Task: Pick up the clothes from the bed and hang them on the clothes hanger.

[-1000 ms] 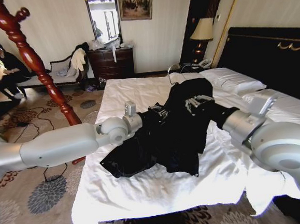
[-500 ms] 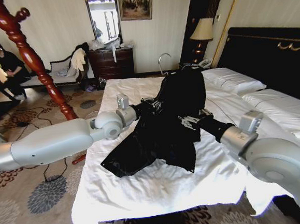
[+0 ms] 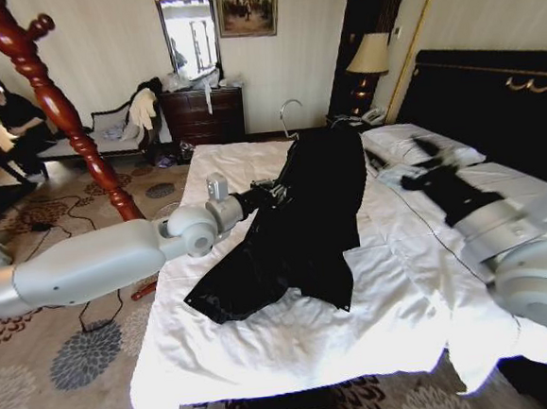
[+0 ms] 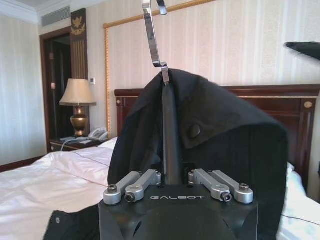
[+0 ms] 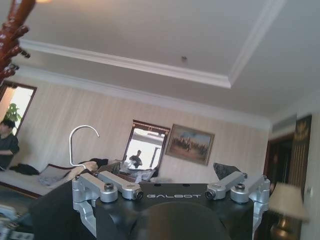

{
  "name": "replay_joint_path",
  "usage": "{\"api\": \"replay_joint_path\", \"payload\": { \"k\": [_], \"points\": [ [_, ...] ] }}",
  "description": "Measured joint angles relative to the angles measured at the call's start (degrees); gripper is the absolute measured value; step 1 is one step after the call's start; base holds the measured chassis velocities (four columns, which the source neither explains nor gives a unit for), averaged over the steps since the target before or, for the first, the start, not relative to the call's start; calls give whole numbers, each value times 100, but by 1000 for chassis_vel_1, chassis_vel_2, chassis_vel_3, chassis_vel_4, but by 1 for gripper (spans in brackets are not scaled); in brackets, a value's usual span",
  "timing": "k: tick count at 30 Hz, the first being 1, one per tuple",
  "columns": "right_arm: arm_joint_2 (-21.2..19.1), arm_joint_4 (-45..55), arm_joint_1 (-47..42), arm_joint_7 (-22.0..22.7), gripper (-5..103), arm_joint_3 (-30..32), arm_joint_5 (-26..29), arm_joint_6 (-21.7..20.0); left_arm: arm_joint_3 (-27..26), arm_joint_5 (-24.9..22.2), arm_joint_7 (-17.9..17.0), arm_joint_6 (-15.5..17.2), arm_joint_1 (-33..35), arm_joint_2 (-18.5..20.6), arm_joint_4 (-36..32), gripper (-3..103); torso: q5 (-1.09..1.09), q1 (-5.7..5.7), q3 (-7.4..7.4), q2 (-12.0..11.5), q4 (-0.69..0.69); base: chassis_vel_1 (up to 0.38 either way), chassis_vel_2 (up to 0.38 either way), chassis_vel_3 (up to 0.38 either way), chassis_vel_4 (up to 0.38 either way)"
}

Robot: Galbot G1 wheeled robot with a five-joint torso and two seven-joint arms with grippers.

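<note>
Since the earlier frames the right hand (image 3: pixel 428 159) has let go and drawn back toward the headboard side of the bed (image 3: pixel 293 336), while the left hand (image 3: pixel 271 193) has raised the clothes (image 3: pixel 304 230) higher, so that the metal hook (image 3: pixel 290 111) now stands clear above the collar.

The left hand is clamped on an arm of the hanger below the neck, as the left wrist view shows: the fingers (image 4: pixel 145 181) close on a dark bar with the hook (image 4: pixel 152 35) rising straight above it. The right hand looks spread and empty in its own wrist view, though the head view smears it, so that reading is less than certain.

The clothes are soft, limp and fairly heavy for fabric. The upper part hangs from the left hand over the middle of the bed, and the lower hem and a sleeve trail on the white duvet toward the bed's left edge. Such cloth will sag and swing and could slip off the hanger shoulders if tilted. The sound hold is the stiff hanger arm, which keeps the hook free for a peg.

The clothes hanger (image 3: pixel 53 108) stands on the carpet well apart, beyond the bed's left edge.
</note>
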Motion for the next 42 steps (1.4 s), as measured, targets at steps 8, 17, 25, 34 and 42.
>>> {"api": "replay_joint_path", "payload": {
  "k": [8,17,25,34,42],
  "points": [
    [-324,-1239,468,-1234,100,-815,-4105,1072,133,-93,7,42,-111,-25,-284,17,2,1,1,0,1,0,0,0,0],
    [-586,-1401,429,-1843,100,-1011,-5042,1526,273,-27,9,56,-132,40,-360,17,2,1,1,0,0,0,0,0,0],
    [-647,-1570,500,-2090,100,-1104,-5347,1696,351,41,5,58,-62,75,-480,17,1,1,1,0,1,0,0,0,0],
    [-692,-1733,780,-2260,100,-1451,-5851,1720,556,46,-8,58,-170,215,-578,17,2,1,1,0,1,0,0,0,0],
    [-842,-1900,929,-2319,100,-1578,-5960,1652,607,-58,-68,69,-268,347,-731,17,2,1,1,0,0,0,0,0,0]
  ]
}}
